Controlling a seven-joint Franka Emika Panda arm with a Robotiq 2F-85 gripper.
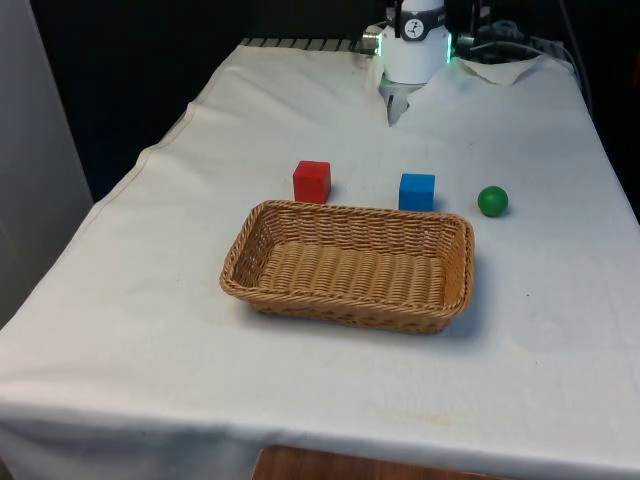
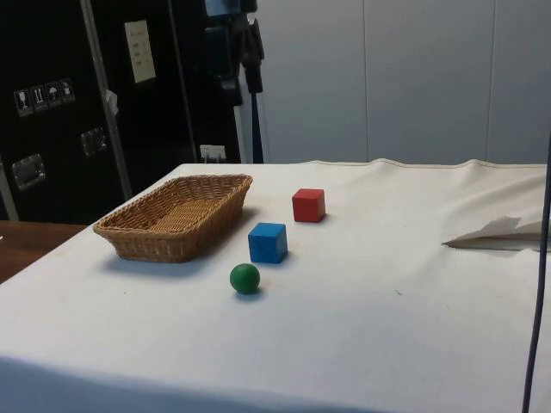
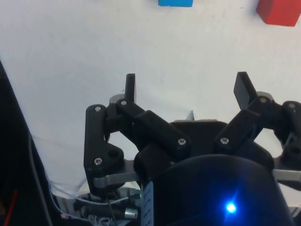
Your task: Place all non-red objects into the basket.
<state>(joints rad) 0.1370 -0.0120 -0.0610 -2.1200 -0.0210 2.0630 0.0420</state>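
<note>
A woven wicker basket (image 1: 452, 282) (image 2: 129, 234) lies in the middle of the table with nothing in it. Just beyond its far rim stand a red cube (image 1: 312, 182) (image 2: 308, 205) (image 3: 280, 11) and a blue cube (image 1: 417, 192) (image 2: 268, 243) (image 3: 175, 2). A green ball (image 1: 492, 201) (image 2: 245, 278) rests beside the blue cube, toward the front view's right. My gripper (image 3: 187, 88) hangs high over bare cloth near the robot's base, well away from all three objects. Its fingers are spread wide and open, holding nothing.
The robot's base (image 1: 414, 45) stands at the table's far end. A crumpled fold of cloth (image 1: 510, 68) (image 2: 499, 232) lies near it. White cloth covers the table on every side of the basket.
</note>
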